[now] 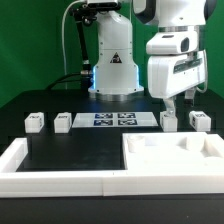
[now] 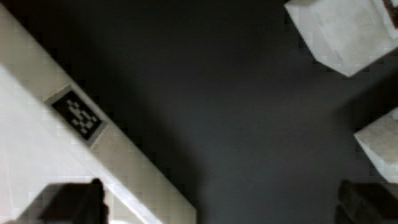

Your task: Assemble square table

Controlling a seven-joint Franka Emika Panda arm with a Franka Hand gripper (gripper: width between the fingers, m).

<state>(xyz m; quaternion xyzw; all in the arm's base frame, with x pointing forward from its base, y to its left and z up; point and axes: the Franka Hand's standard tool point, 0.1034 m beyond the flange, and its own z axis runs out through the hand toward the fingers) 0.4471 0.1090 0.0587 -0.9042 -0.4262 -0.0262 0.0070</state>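
The square table slab [image 1: 175, 156] lies at the front, on the exterior view's right, with its raised rim up. Four small white legs stand in a row behind it: two on the left [image 1: 35, 121] [image 1: 63, 121] and two on the right [image 1: 168, 121] [image 1: 200, 121]. My gripper [image 1: 172, 104] hangs just above the inner right leg, not touching it. In the wrist view my gripper [image 2: 217, 198] is open and empty over bare dark table. The slab's tagged edge [image 2: 80, 112] runs along one side there, and two white legs [image 2: 347, 35] [image 2: 377, 146] lie on the other.
The marker board [image 1: 110, 120] lies between the two pairs of legs. A long white border rail [image 1: 40, 183] runs along the front and left of the black table. The robot's base [image 1: 113, 70] stands at the back centre.
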